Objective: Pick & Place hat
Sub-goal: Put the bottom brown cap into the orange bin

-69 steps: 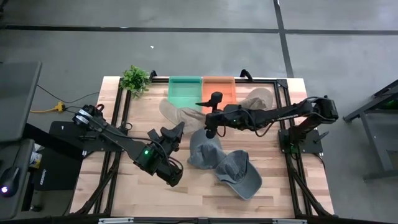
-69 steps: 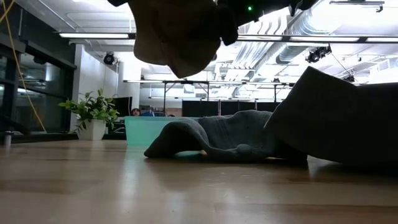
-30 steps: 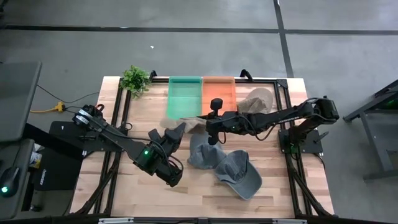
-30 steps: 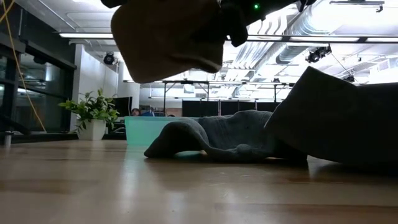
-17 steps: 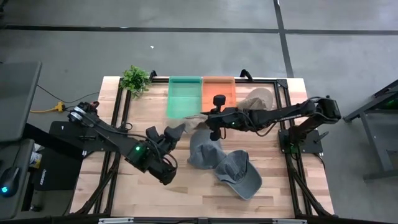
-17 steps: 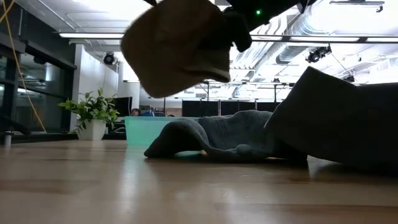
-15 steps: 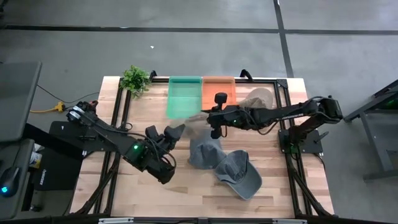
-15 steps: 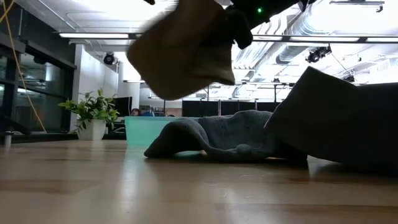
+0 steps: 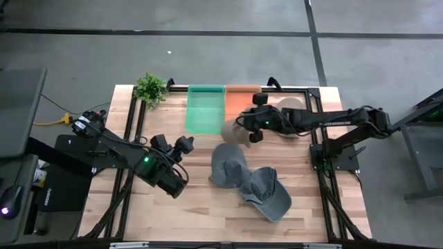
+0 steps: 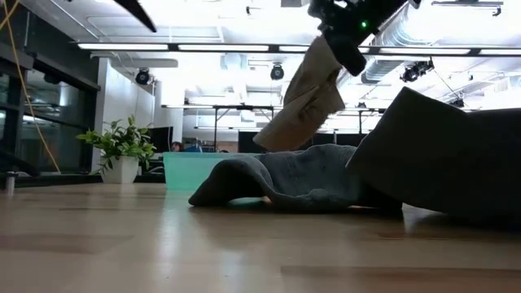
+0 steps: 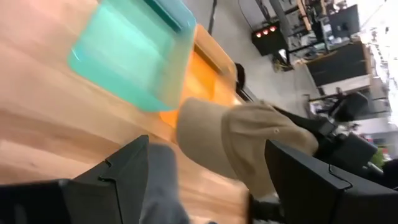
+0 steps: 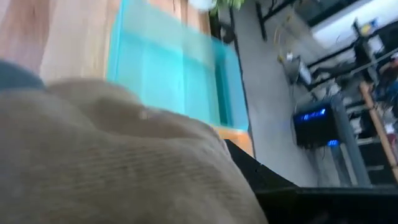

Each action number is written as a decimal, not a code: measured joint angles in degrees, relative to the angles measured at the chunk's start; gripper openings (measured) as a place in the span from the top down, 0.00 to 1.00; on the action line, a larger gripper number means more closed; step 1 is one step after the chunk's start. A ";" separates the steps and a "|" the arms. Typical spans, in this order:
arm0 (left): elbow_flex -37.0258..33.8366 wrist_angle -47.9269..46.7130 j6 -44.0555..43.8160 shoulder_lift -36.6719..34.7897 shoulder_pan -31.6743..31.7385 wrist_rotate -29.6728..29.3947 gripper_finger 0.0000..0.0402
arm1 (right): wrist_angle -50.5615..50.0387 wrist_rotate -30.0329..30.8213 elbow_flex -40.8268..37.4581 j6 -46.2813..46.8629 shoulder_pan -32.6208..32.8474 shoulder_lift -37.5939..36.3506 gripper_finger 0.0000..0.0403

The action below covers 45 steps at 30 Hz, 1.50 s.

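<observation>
Hat, tan (image 9: 235, 130): clamped in right gripper (image 9: 250, 128), hanging clear of table (image 9: 124, 207) beside orange bin (image 9: 241, 91); not yet placed. Two grey hats (image 9: 228, 168) remain on boards. Left gripper (image 9: 183, 146): jaws apart, empty, moving away, left of grey hats.

The near left of the table (image 9: 111, 214) is open wood, an easy lane. Mid-table is crowded: one grey cap (image 9: 228, 167) lies touching another grey cap (image 9: 266, 194) toward the near right. Along the far edge the green bin (image 9: 205, 107) and orange bin (image 9: 239, 93) sit side by side. The tan cap (image 9: 234, 131) hangs off the right gripper (image 9: 249, 131) just in front of the orange bin, blocking that approach. The plant (image 9: 150, 88) guards the far left corner.
</observation>
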 joint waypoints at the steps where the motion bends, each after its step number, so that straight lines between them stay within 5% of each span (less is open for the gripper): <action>1: 0.00 -1.51 -0.55 0.00 0.00 0.07 0.31 | -1.07 0.14 0.00 0.57 -0.43 0.00 1.00; 5: -0.03 -9.94 -5.02 0.00 0.02 -1.06 0.31 | -2.02 0.03 0.00 3.98 -2.77 0.00 1.00; 13: -6.27 -9.92 -2.37 -5.16 3.49 -5.57 0.31 | 1.83 0.10 0.00 17.14 -10.37 0.02 1.00; 27: -9.84 -9.61 1.09 -7.93 13.13 -8.83 0.31 | 13.46 12.64 0.20 30.62 -16.50 5.21 1.00; 37: -9.84 -9.65 2.00 -7.93 17.09 -5.76 0.31 | 5.58 21.77 10.75 35.79 -16.96 19.16 1.00; 45: -9.84 -9.63 2.45 -7.93 18.94 -4.17 0.31 | -4.93 22.07 15.72 53.12 -18.54 26.36 1.00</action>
